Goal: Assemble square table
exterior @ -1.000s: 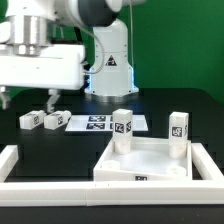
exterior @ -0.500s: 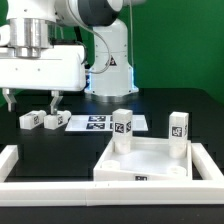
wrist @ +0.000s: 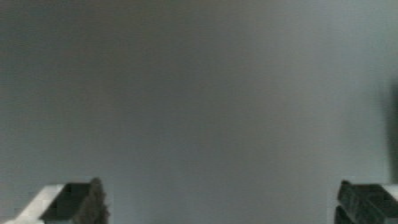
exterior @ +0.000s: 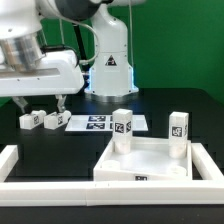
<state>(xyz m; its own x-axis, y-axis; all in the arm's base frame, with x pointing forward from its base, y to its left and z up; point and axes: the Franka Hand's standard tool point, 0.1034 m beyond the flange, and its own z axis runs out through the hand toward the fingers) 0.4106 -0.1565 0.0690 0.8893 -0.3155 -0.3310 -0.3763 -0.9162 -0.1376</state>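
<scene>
Nearest runs the border wall [exterior: 50, 188]. Just behind it, on the exterior view's right, sits the slab [exterior: 150, 165], recess up, with a left leg [exterior: 121, 128] and a right leg [exterior: 178, 127] upright in its far corners. Farther back the marker board [exterior: 100, 123] lies on the black table [exterior: 200, 115]. On the exterior view's left of it lie a loose leg [exterior: 56, 121] and a second leg [exterior: 30, 119], on their sides and close together. The claw [exterior: 41, 104] hangs just above this pair, wide open and empty; the wrist view shows only blur between its fingers [wrist: 71, 200]. The pick is likely a short drop, though the neighbouring leg leaves little room.
</scene>
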